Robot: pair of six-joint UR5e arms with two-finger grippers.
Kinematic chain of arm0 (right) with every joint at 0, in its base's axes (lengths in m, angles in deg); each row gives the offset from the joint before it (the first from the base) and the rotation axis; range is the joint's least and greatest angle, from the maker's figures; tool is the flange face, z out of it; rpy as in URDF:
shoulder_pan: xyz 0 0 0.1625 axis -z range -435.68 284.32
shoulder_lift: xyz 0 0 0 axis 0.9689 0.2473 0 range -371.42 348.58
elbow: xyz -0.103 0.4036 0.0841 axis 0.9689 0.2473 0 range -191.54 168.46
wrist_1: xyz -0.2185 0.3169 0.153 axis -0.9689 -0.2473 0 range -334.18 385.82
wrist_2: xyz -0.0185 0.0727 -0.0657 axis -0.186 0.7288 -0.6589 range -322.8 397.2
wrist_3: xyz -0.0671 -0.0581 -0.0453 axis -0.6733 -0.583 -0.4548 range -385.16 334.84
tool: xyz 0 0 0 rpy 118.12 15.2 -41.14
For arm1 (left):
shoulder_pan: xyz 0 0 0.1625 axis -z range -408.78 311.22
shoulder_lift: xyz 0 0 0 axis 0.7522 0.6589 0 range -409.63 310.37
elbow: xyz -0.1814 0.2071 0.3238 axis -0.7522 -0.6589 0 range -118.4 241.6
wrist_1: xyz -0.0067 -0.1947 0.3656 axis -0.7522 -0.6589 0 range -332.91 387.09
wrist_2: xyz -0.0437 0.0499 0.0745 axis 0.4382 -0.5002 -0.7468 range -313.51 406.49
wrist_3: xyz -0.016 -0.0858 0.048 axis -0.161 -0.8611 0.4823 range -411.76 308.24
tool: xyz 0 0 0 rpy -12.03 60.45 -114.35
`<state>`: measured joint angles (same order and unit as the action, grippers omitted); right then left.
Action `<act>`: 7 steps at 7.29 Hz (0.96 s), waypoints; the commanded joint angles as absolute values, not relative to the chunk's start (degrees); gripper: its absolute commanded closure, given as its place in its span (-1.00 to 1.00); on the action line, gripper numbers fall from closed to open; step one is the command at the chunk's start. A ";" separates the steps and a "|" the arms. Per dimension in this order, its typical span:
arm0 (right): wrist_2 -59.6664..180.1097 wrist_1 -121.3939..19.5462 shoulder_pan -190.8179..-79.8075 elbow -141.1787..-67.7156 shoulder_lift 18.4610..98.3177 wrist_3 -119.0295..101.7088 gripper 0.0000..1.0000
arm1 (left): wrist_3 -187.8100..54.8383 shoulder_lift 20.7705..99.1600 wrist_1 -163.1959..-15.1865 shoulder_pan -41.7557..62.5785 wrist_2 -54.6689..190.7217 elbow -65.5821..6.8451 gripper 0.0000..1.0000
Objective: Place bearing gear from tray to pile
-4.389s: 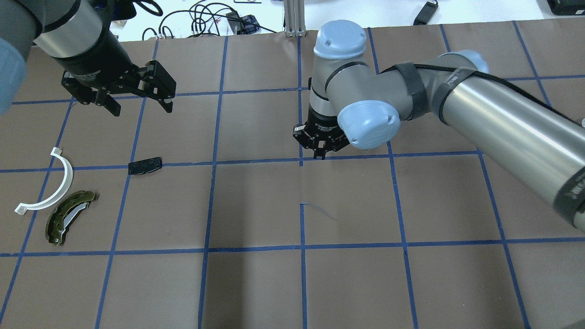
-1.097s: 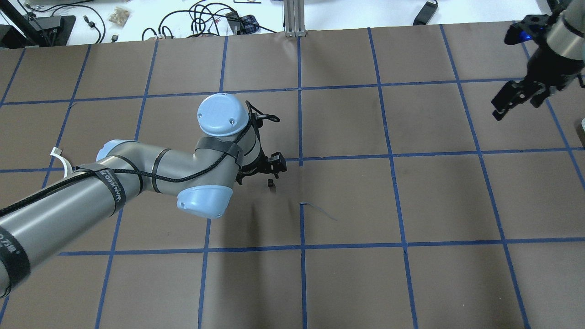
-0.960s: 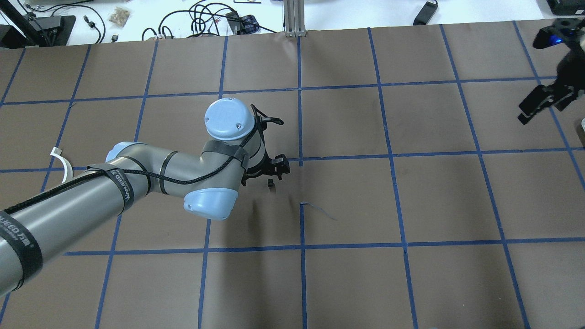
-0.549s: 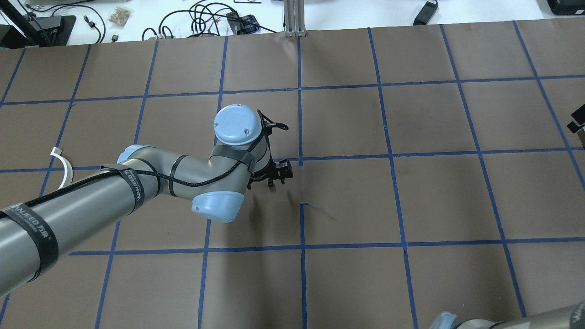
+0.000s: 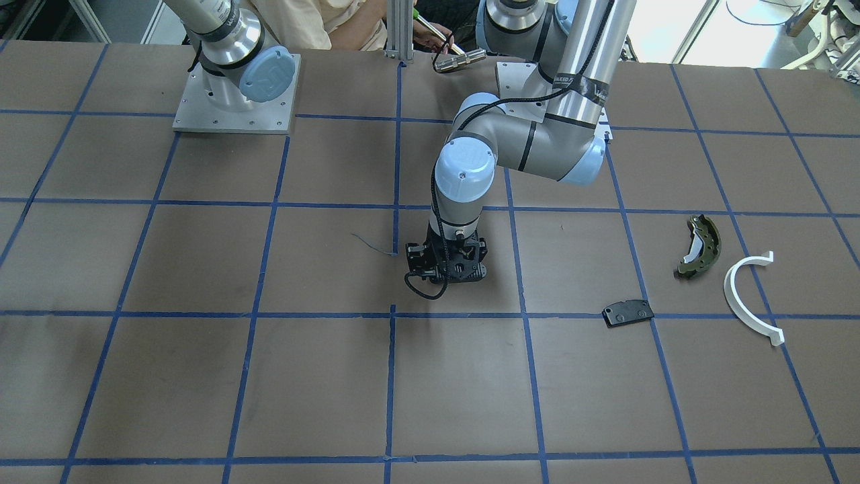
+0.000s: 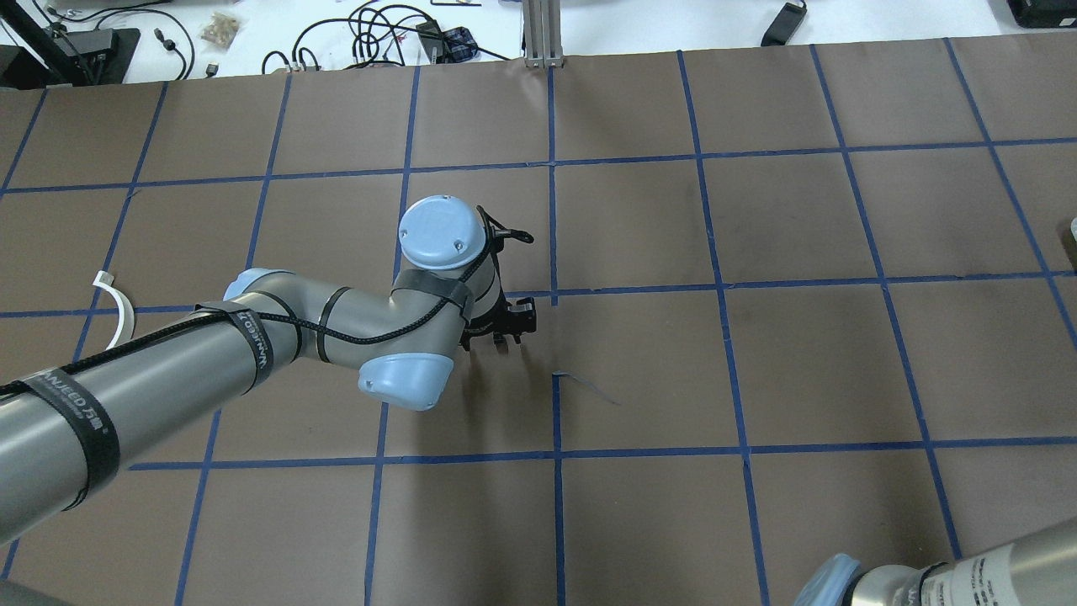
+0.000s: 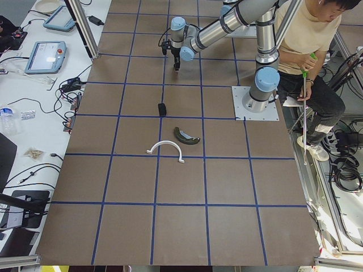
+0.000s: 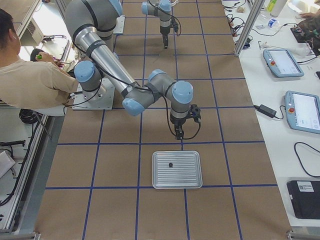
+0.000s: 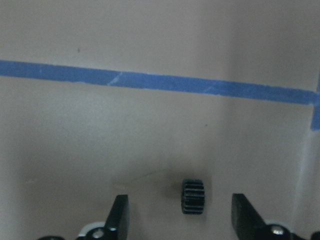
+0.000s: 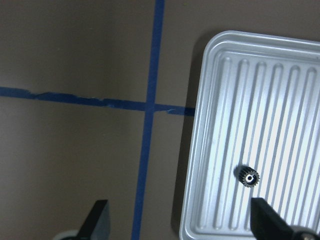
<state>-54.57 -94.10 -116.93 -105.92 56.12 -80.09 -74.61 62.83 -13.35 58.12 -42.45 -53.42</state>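
Observation:
A small black gear (image 9: pixel 193 196) lies on the brown table between the fingers of my left gripper (image 9: pixel 182 222), which is open and low over it at the table's middle (image 5: pixel 449 274). A second small black gear (image 10: pixel 248 177) lies in the silver ribbed tray (image 10: pixel 280 90). My right gripper (image 10: pixel 182 225) is open and empty, beside and above the tray (image 8: pixel 160 181). The pile lies apart on my left: an olive brake shoe (image 5: pixel 699 245), a white half-ring arc (image 5: pixel 746 296) and a flat black pad (image 5: pixel 627 312).
Blue tape lines grid the brown table. The left arm (image 6: pixel 252 353) stretches across the left half of the overhead view and hides most of the pile there. Cables and tablets lie past the far edge. A seated person (image 8: pixel 30 75) is behind the robot bases.
The right arm left the table's middle and swung away to the right. The left arm came in over the small gear there and has edged closer over the last second.

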 commanded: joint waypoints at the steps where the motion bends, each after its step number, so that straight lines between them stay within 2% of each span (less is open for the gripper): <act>1: -54.47 -99.05 -112.97 -104.36 50.57 -80.44 -1.00 | -74.52 62.96 -12.29 58.18 -42.45 -53.36 0.62; 2: -54.47 -99.07 -112.77 -102.96 48.54 -84.19 -1.00 | -74.43 62.78 -12.11 58.18 -42.45 -53.36 0.91; 3: -54.47 -99.07 -112.68 -101.38 46.78 -87.01 -1.00 | -74.34 62.44 -11.07 58.18 -42.45 -53.36 1.00; 5: -54.38 -99.07 -111.81 -99.61 44.23 -87.12 -1.00 | -68.95 58.76 -11.76 57.22 -43.24 -54.14 1.00; 6: -54.38 -99.07 -111.20 -99.08 43.35 -87.12 -0.91 | -67.15 57.26 -12.46 54.08 -47.25 -54.67 1.00; 7: -54.30 -99.07 -111.10 -99.17 42.99 -87.12 -0.80 | -64.61 56.81 -12.64 46.57 -47.46 -55.98 1.00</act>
<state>-54.37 -99.06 -111.44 -99.39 43.73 -87.07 -67.63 57.88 -12.25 53.21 -45.97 -54.78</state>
